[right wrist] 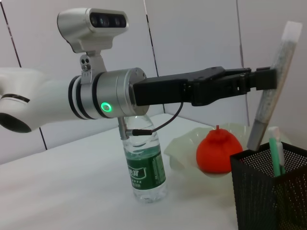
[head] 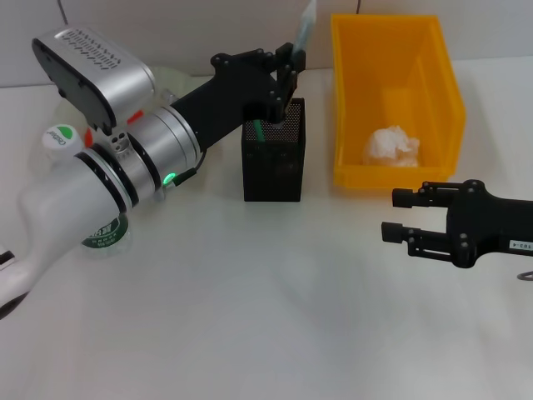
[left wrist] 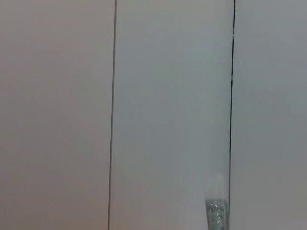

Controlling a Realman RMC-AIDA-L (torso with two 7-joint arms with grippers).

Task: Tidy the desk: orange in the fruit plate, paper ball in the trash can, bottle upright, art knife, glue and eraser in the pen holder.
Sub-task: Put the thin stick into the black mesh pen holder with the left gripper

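White desk point(head: 250, 292), left tool point(head: 287, 62) gripping glue point(head: 306, 29)

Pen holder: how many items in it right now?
1 visible in the pen holder: a green-and-white item standing inside. A glitter glue stick gripped by the left claw has its lower end still just above the opening. More may be hidden behind the mesh.
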